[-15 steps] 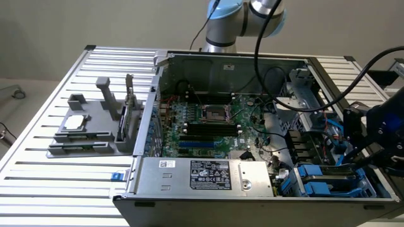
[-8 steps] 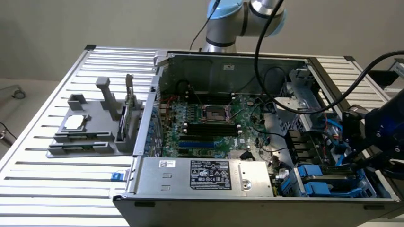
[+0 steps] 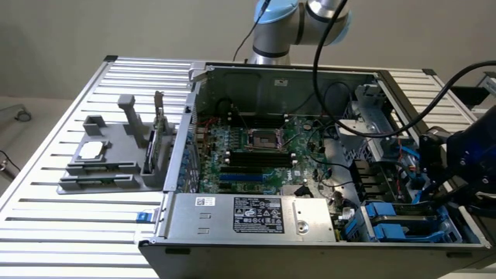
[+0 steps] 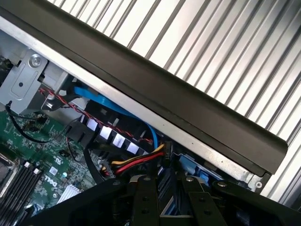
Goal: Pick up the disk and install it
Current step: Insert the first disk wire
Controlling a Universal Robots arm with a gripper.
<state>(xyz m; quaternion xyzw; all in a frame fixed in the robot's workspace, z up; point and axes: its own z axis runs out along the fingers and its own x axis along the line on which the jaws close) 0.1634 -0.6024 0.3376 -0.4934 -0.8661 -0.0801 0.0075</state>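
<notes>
Nearest, the open computer case runs its near wall along the front slats of the table. Bare slats lie free on the exterior view's left. Just inside that wall sits one labelled silver power box. In the corner on the exterior view's right, one disk with blue rails lies low in the drive bay. The claw hangs over that corner, close by the case's side wall. One blue cable and one red, yellow and black wire bundle crowd the room there. The claw is partly apart, but I cannot tell whether it is clamped on anything. Farther in lies one green circuit board. One grey holder stands on the table beside the case. One arm rises behind the far wall.
</notes>
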